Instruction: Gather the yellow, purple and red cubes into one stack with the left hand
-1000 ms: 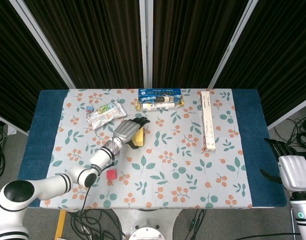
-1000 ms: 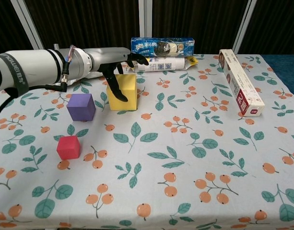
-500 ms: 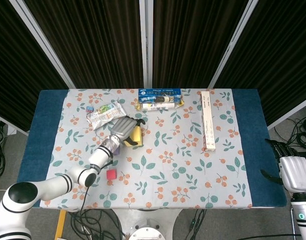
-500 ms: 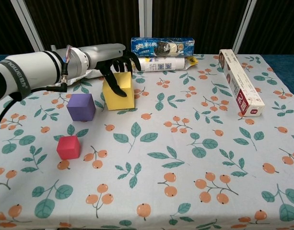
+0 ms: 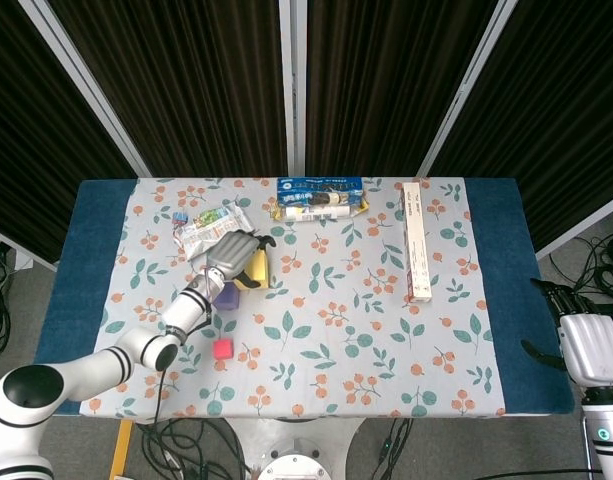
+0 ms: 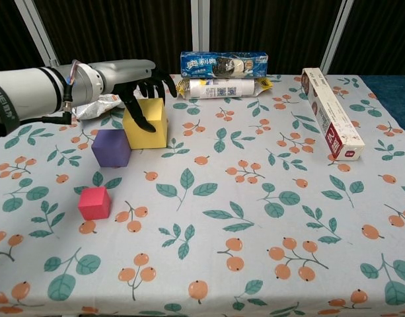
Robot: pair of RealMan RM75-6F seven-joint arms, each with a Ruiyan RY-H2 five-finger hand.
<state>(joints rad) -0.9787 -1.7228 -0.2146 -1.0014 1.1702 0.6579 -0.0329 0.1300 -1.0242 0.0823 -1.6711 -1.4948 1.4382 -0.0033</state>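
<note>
1. Chest view is showing my left hand (image 6: 144, 92) wrapping its dark thumb and fingers (image 6: 137, 113) around the front and far faces of the yellow cube (image 6: 147, 125), so I am holding that cube.
2. I am carrying it just beside the purple cube (image 6: 111, 146); whether its bottom edge is clear of the tablecloth (image 6: 268, 218) I cannot tell.
3. I am seeing the red cube (image 6: 94, 202) sitting alone, nearer the robot and apart from the other two.
4. I am judging the main risk as a knock: the yellow cube looks almost level with the purple one, and travelling sideways without rising could shove it away.
5. I am also wary of my grip, since a pinch between thumb and fingers could still let the cube twist and land crooked.
6. Head view is catching my right hand (image 5: 584, 340) idling at the table's edge, fingers too unclear to describe.
</note>
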